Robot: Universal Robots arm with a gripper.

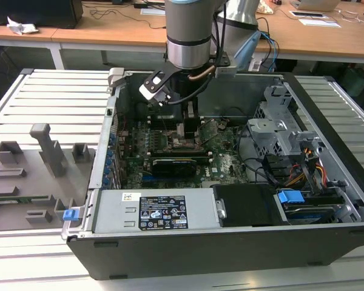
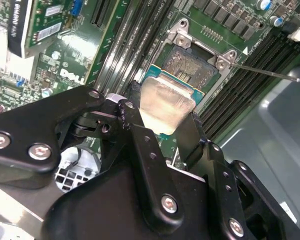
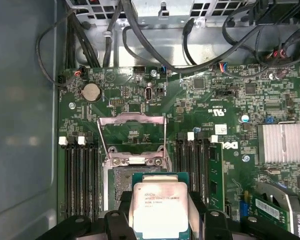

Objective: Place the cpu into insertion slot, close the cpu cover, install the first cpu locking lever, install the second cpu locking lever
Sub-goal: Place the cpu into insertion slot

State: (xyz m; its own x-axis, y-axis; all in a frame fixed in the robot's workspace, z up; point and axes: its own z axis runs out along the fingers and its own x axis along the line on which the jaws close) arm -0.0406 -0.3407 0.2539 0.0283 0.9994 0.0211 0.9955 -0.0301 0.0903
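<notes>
My gripper (image 2: 166,122) is shut on the cpu (image 2: 165,100), a silvery square chip pinched by its two side edges between the black fingers (image 2: 136,120). In both wrist views the chip hangs just over the near edge of the insertion slot (image 2: 192,62), whose dark pin field lies bare. In the first wrist view the cpu (image 3: 160,202) sits in the gripper (image 3: 160,212), partly overlapping the slot (image 3: 121,176). The cpu cover (image 3: 132,118) is swung open and lies back on the board beyond the slot. In the exterior view the gripper (image 1: 188,130) is low inside the computer case over the motherboard.
A thin metal lever rod (image 2: 270,74) sticks out beside the socket. Black memory slots (image 3: 80,175) flank it on both sides. A long black card (image 1: 173,163) lies across the board. Cables (image 3: 140,40) and a drive cage (image 1: 279,127) crowd the case; a grey fixture tray (image 1: 30,176) stands outside.
</notes>
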